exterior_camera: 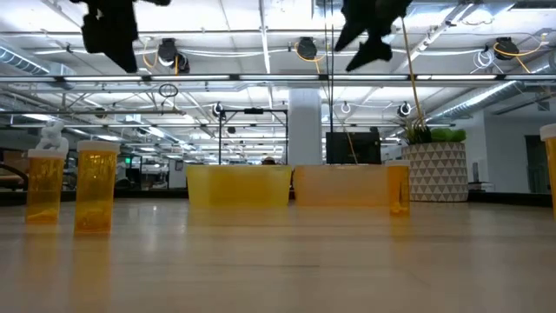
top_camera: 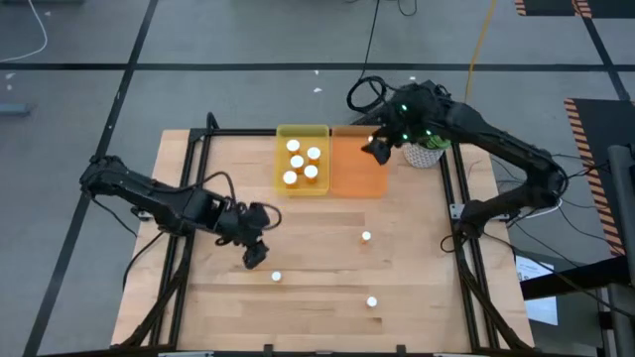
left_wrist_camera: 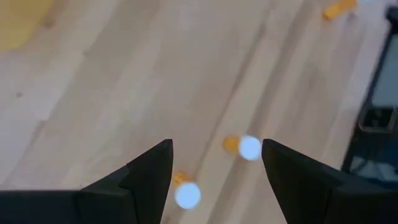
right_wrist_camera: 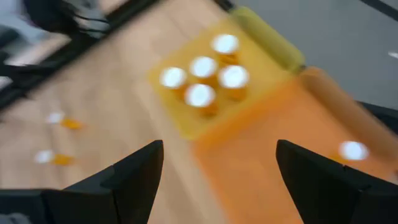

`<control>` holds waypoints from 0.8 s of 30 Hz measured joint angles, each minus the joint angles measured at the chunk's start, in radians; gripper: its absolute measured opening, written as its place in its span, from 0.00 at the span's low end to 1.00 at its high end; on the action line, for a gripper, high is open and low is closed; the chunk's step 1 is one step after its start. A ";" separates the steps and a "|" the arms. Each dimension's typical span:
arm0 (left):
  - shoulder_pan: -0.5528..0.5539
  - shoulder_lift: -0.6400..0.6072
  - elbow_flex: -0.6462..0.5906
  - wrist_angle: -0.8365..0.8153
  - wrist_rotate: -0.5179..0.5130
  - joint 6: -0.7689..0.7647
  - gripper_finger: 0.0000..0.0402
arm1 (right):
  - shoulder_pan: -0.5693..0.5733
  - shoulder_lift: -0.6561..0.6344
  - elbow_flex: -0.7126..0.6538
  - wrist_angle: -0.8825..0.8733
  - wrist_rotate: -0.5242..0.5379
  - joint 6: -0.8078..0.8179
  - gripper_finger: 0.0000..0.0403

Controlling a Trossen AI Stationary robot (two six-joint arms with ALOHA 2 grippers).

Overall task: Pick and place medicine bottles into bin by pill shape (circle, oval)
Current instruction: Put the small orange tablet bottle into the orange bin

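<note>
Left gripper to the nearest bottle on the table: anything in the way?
Nothing visible. The left gripper hangs open above bare wood, and the nearest bottle stands just beyond it toward the front edge, with no other bottle, tray or cable between them.

White patterned pot [top_camera: 427,156] with green plant [exterior_camera: 432,134] sitting at far right table corner; wooden tabletop [top_camera: 317,248] with a few bottles scattered across it; cables [top_camera: 372,40] trailing across grey floor [top_camera: 228,40].

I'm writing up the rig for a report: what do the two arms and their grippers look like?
Both arms are dark, jointed, with black cables looping off them. The right arm shows small green lights near its wrist. The left gripper and right gripper each have two dark, wedge-shaped fingers.
</note>
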 joint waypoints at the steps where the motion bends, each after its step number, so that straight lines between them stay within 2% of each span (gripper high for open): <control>1: -0.025 0.000 -0.002 -0.001 -0.007 0.000 0.62 | 0.026 -0.016 0.000 0.001 0.000 0.025 0.75; 5: -0.128 0.000 -0.026 0.000 -0.042 -0.002 0.66 | 0.129 -0.057 0.000 0.016 0.010 0.133 0.75; 10: -0.224 0.000 -0.069 0.004 -0.133 0.034 0.75 | 0.270 -0.078 0.000 0.027 0.096 0.248 0.75; 15: -0.262 0.000 -0.155 0.012 -0.098 0.093 0.79 | 0.409 -0.078 0.000 0.039 0.193 0.307 0.75; 20: -0.261 0.000 -0.224 0.028 -0.032 0.181 0.77 | 0.521 -0.078 0.000 0.060 0.268 0.357 0.75; 24: -0.259 0.000 -0.244 0.033 -0.041 0.242 0.76 | 0.580 -0.078 0.000 0.068 0.327 0.389 0.75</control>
